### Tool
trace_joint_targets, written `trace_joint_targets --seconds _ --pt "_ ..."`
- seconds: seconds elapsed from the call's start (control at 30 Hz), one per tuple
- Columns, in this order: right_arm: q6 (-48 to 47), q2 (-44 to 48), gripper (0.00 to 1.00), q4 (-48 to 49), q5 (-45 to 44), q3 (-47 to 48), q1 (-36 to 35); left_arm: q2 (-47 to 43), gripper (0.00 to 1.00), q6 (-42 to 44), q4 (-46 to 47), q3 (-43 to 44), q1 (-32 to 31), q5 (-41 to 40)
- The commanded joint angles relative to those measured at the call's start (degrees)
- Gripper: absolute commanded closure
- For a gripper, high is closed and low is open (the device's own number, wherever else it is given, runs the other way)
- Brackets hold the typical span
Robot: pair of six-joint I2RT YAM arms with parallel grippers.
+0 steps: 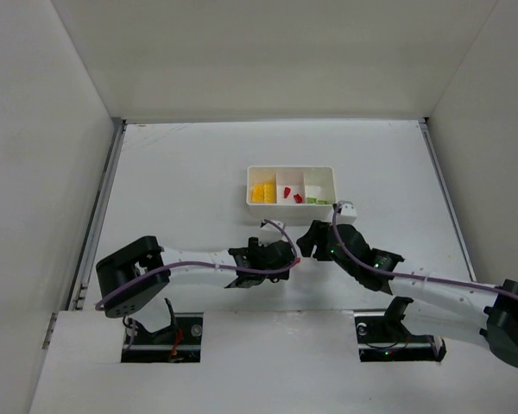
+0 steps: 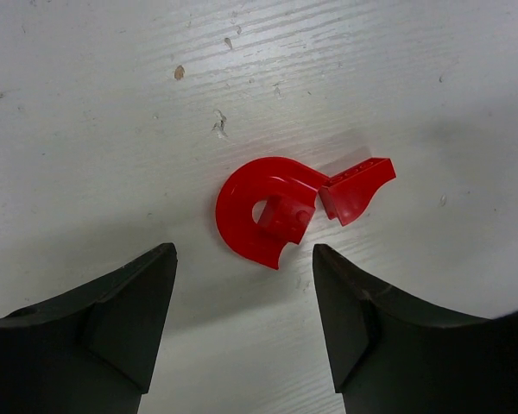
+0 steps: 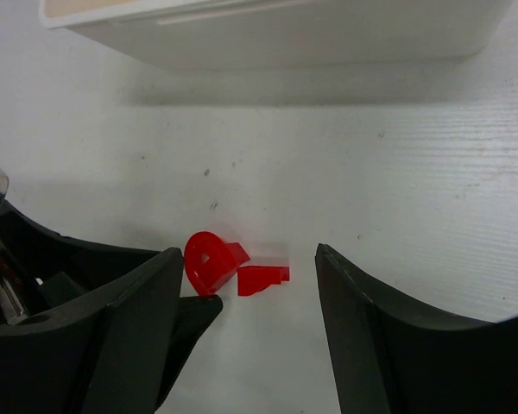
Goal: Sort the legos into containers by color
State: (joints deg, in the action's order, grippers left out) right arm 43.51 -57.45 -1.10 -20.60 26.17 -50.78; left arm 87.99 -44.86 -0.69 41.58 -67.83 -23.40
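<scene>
L gripper (image 2: 243,259) spread, nothing pinched; red half-disc (image 2: 233,203) lies just ahead of its gap, red wedge (image 2: 356,185) touching it on the R-finger side. R gripper (image 3: 249,252) also spread & empty, same reds just ahead, L arm's finger crowding its left side, white tray (image 3: 328,39) beyond. Scuffed white table (image 2: 112,112), plain white walls (image 1: 34,129) around.

No legible text, no labels, no brand marks, no numbers, no signs in any view
</scene>
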Motion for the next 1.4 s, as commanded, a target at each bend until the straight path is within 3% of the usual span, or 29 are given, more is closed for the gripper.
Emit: trace_joint_targets --seconds 0.0,0.27,0.67,0.77,0.97,1.07,1.17,1.37 --pt "1.41 0.5 0.31 2.68 -1.28 -0.16 -0.76 0.78 0.38 -4.45 -3.53 1.92 -0.32 -5.07" --pt "1.58 2.87 0.31 2.25 -1.55 -0.51 -0.85 4.12 0.39 -0.41 0.86 3.33 0.03 -3.5" --pt "0.0 3.66 0.31 1.98 -1.46 0.98 -0.59 6.94 0.72 1.71 1.04 3.68 0.55 -1.91" --pt "-0.18 4.19 0.31 1.37 -1.55 0.99 -0.15 3.44 0.76 1.44 0.51 1.84 0.99 -2.44" --pt "0.26 2.87 0.31 1.1 -1.55 0.37 -0.06 -11.85 0.76 2.4 -2.74 0.6 5.64 -4.02" --pt "1.23 2.61 0.31 1.1 -2.16 -0.24 -0.06 -15.38 0.76 5.3 -1.69 4.28 9.59 -3.23" --pt "2.19 2.61 0.31 0.58 -2.34 -0.86 -0.06 -13.03 0.75 8.64 1.38 9.9 13.38 -1.57" --pt "3.43 1.73 0.32 0.4 -2.69 -1.13 -0.06 3.48 0.74 15.59 4.82 27.03 19.18 3.97"
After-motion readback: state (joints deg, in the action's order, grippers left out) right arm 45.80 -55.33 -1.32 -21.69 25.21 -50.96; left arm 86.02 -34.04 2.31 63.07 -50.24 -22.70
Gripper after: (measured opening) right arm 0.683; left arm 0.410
